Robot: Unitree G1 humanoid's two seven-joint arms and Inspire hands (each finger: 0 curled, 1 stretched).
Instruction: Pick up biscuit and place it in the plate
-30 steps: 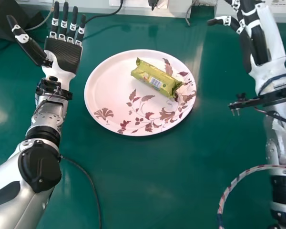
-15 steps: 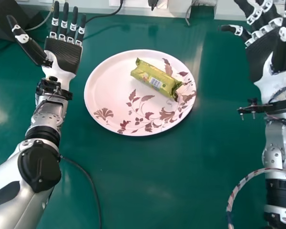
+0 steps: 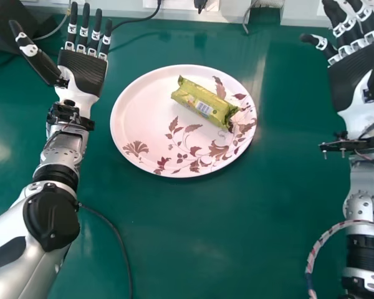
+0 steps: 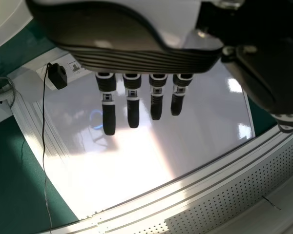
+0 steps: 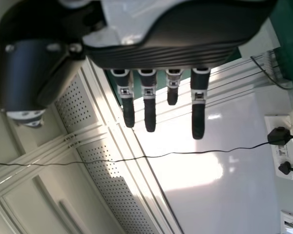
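A glossy green table [image 3: 199,249] runs up to a white panel [image 3: 112,9] along its far edge; a dark box [image 3: 12,17] sits toward the far-left corner. The plate [image 3: 132,118] lies nearer the far edge — green surface on both sides; the biscuit [image 3: 201,102] rests on it, toward its far-right rim. Left hand [image 3: 82,70] and right hand [image 3: 354,73] flank it, well apart; both have fingers straight, slightly spread, pinching nothing.

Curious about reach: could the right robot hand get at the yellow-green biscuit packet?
Likely yes: the packet lies uncovered on a round pinkish plate, nothing visible between it and the open robot hand.
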